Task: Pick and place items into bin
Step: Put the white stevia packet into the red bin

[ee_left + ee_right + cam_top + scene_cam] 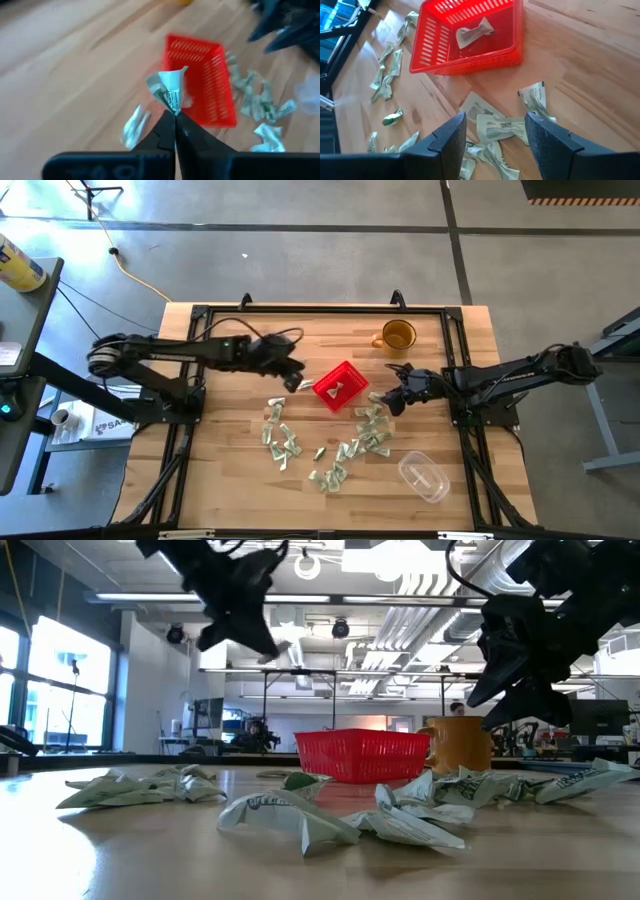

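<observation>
The red bin stands mid-table with one wrapped item lying inside it. Several pale green-and-white items lie scattered on the wood near and right of the bin. My left gripper hovers just left of the bin, shut on one crumpled item. My right gripper hangs open on the bin's right side, above a few loose items, and touches nothing. My left gripper pinches one end of the crumpled item between its two fingertips. The fingers slant down from the table's left side toward the bin. The item sticks out beyond the fingertips, lifted clear of the table.
An amber mug stands at the far side behind the bin. A clear plastic container lies near the front right. Bare wood lies along the table's left side and front edge.
</observation>
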`<state>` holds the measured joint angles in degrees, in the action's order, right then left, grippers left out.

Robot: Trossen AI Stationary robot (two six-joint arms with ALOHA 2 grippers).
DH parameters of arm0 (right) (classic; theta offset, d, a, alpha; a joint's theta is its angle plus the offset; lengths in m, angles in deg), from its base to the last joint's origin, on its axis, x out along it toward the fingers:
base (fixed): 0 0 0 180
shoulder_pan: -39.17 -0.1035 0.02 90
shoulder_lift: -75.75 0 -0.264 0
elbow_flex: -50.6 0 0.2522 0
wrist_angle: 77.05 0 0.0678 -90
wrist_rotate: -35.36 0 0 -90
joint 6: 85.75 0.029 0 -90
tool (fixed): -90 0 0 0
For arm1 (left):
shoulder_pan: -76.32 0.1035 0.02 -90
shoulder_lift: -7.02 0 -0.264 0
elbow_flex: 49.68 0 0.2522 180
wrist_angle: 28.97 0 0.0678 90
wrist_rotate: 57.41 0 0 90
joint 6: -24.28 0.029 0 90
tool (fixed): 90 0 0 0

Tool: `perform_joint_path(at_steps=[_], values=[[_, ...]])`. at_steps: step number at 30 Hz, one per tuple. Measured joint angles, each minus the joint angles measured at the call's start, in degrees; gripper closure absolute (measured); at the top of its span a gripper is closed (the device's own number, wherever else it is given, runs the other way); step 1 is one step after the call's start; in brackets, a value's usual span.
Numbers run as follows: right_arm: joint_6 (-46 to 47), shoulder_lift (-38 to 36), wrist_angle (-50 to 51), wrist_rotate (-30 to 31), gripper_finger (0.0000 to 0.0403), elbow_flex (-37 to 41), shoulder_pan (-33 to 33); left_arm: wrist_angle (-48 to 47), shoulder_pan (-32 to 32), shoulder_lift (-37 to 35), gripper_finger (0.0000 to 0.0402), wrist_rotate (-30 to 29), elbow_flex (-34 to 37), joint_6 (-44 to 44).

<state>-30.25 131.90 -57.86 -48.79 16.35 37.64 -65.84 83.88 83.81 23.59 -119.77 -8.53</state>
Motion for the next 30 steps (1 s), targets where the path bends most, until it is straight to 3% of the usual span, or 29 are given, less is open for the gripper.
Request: perform_joint_path(at_steps=[6, 10, 14, 18, 21, 27, 30], values=[[1.0, 0.0, 0.0, -0.2, 0.0208, 0.0, -1.1, 11.4, 0.7, 14.0, 0.0368, 11.9, -6.1, 7.4], [1.9, 0.0, 0.3, -1.8, 0.0208, 0.0, -2.5, 10.1, 0.2, 23.7, 0.0292, 12.5, -11.9, 10.1], [2.6, 0.1, 1.3, -2.4, 0.0208, 0.0, -4.2, 1.4, 0.3, 27.3, 0.0203, 12.7, -18.3, 10.3], [-0.3, 0.1, 2.2, -1.8, 0.0208, 0.0, -5.4, -8.3, -0.2, 26.5, 0.0142, 13.0, -22.5, 13.0], [-3.1, 0.1, 1.8, -0.5, 0.0208, 0.0, -5.4, -16.3, -1.4, 22.0, 0.0124, 10.8, -23.9, 16.3], [-6.2, 0.4, -0.4, 4.6, 0.0208, -0.6, -5.2, -23.7, -2.7, 11.3, 0.0141, 5.2, -20.5, 14.0], [-5.5, 1.6, 1.1, 2.6, 0.0215, -1.8, -3.8, -23.2, -2.7, 5.0, 0.0159, 4.1, -17.2, 9.9]])
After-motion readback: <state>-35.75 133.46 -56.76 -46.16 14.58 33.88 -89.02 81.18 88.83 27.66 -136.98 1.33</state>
